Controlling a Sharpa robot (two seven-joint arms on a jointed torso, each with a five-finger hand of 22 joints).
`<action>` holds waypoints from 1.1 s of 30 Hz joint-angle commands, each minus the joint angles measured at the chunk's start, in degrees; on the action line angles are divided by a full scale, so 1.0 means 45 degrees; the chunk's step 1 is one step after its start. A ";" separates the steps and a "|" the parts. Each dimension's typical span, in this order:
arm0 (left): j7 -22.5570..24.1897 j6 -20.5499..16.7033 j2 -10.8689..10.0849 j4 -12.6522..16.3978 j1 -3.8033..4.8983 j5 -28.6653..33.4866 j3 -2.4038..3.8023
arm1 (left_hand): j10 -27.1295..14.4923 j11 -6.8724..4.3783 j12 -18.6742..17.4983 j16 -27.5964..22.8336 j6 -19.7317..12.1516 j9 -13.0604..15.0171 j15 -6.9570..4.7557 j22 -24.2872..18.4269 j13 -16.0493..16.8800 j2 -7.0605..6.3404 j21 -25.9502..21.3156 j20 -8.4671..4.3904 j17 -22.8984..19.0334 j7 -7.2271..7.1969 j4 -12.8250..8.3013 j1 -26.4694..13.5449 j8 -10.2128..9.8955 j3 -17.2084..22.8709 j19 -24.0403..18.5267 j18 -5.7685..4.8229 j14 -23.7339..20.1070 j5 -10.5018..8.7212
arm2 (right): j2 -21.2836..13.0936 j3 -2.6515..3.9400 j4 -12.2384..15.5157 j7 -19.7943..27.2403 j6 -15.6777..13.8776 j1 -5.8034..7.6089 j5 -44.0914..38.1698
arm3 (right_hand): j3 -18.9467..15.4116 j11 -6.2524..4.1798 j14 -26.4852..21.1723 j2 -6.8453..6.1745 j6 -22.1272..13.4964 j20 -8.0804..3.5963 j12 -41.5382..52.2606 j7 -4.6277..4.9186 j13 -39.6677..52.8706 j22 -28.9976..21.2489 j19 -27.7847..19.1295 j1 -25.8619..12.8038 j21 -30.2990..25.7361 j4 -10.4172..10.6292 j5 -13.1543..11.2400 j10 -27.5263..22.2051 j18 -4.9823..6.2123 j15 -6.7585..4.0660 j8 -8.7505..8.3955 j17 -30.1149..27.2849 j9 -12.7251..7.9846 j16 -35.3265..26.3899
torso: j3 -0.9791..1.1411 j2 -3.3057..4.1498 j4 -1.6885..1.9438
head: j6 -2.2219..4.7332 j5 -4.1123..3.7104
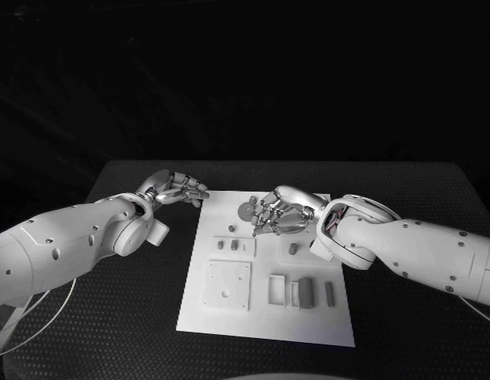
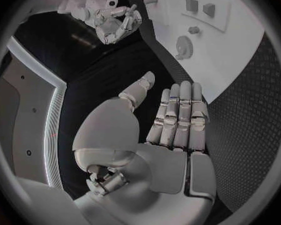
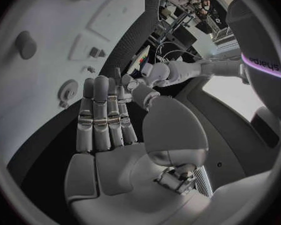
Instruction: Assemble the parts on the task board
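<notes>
Right fingers bent around a small part over white board point(image 1: 256, 317), black table point(image 1: 415, 198)

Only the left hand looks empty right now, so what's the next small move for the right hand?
Probably move the right hand to the small plate with the blocks on the task board below it: its fingers are bent, holding a small thin part, while the left hand sits off the board's edge.

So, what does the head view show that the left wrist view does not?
Head view alone: the whole task board, with the rectangular plate and upright blocks near its front edge, and the right hand pinched above the board's far part. Left wrist view alone: the left hand's open palm, fingers straight and side by side, holding nothing, and a round gear-like part on the board. Both show the board, both hands and the black table.
</notes>
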 commanded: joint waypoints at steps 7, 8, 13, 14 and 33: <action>0.0191 -0.0138 0.0196 -0.0242 0.0170 0.0247 0.0013 | -0.0101 -0.0005 -0.0001 -0.0057 -0.0092 -0.0014 0.0049 -0.0032 -0.0014 0.0050 0.0008 0.0062 0.0024 0.0008 0.0012 -0.0036 0.0014 -0.0067 0.0006 0.0128 0.0042 0.0039 | 0.0788 -0.0017 -0.0338 0.0433 0.0154 -0.0395 -0.1626 | 0.0083 0.0033 -0.0036 0.0165 -0.0060 -0.0009 -0.0081 0.0022 -0.0022 0.0293 0.0096 0.0025 0.0085 -0.0004 0.0044 -0.0027 0.0077 -0.0031 -0.0059 0.0019 0.0024 0.0032 | -0.0274 -0.0076 0.0145 | -0.0318 0.0699; 0.0197 -0.0145 0.0207 -0.0254 0.0172 0.0247 0.0013 | -0.0100 -0.0006 0.0000 -0.0057 -0.0091 -0.0014 0.0048 -0.0033 -0.0014 0.0050 0.0009 0.0062 0.0026 0.0007 0.0012 -0.0035 0.0015 -0.0066 0.0007 0.0129 0.0043 0.0039 | 0.0878 -0.0019 -0.0380 0.0422 0.0119 -0.0447 -0.1852 | 0.0083 0.0033 -0.0036 0.0165 -0.0060 -0.0010 -0.0081 0.0021 -0.0021 0.0293 0.0096 0.0026 0.0086 -0.0004 0.0044 -0.0026 0.0077 -0.0031 -0.0059 0.0019 0.0025 0.0033 | -0.0285 -0.0073 0.0158 | -0.0350 0.0728; 0.0205 -0.0155 0.0268 -0.0287 0.0198 0.0250 0.0013 | -0.0098 -0.0007 0.0003 -0.0060 -0.0088 -0.0014 0.0047 -0.0040 -0.0014 0.0050 0.0010 0.0060 0.0033 0.0006 0.0011 -0.0030 0.0018 -0.0065 0.0011 0.0131 0.0048 0.0040 | 0.1193 -0.0042 -0.0492 0.0129 0.0047 -0.0626 -0.3439 | 0.0083 0.0030 -0.0032 0.0160 -0.0059 -0.0016 -0.0086 0.0019 -0.0019 0.0297 0.0099 0.0040 0.0092 -0.0010 0.0044 -0.0021 0.0077 -0.0034 -0.0056 0.0026 0.0031 0.0038 | -0.0295 -0.0067 0.0151 | -0.0463 0.0797; 0.0187 -0.0140 0.0280 -0.0286 0.0203 0.0250 0.0013 | -0.0097 -0.0008 0.0003 -0.0061 -0.0087 -0.0014 0.0046 -0.0042 -0.0014 0.0050 0.0010 0.0060 0.0035 0.0005 0.0011 -0.0029 0.0019 -0.0065 0.0012 0.0131 0.0049 0.0040 | 0.1241 -0.0050 -0.0506 -0.0033 0.0094 -0.0642 -0.3706 | 0.0082 0.0028 -0.0026 0.0155 -0.0059 -0.0022 -0.0090 0.0017 -0.0018 0.0300 0.0108 0.0052 0.0099 -0.0010 0.0044 -0.0017 0.0077 -0.0037 -0.0055 0.0033 0.0036 0.0044 | -0.0296 -0.0065 0.0154 | -0.0497 0.0803; 0.0082 -0.0058 0.0456 -0.0300 0.0307 0.0250 0.0013 | -0.0115 -0.0001 0.0000 -0.0091 -0.0095 -0.0019 0.0047 -0.0063 -0.0021 0.0045 0.0028 0.0053 0.0060 0.0008 0.0015 -0.0034 0.0020 -0.0071 0.0066 0.0145 0.0040 0.0039 | 0.1553 -0.0409 -0.0650 -0.0891 0.1234 -0.0673 -0.4850 | 0.0042 0.0014 0.0038 0.0132 -0.0062 -0.0079 -0.0134 0.0013 -0.0004 0.0326 0.0219 0.0107 0.0217 -0.0012 0.0044 0.0012 0.0077 -0.0058 -0.0048 0.0096 0.0079 0.0104 | -0.0282 -0.0065 0.0114 | -0.0776 0.0918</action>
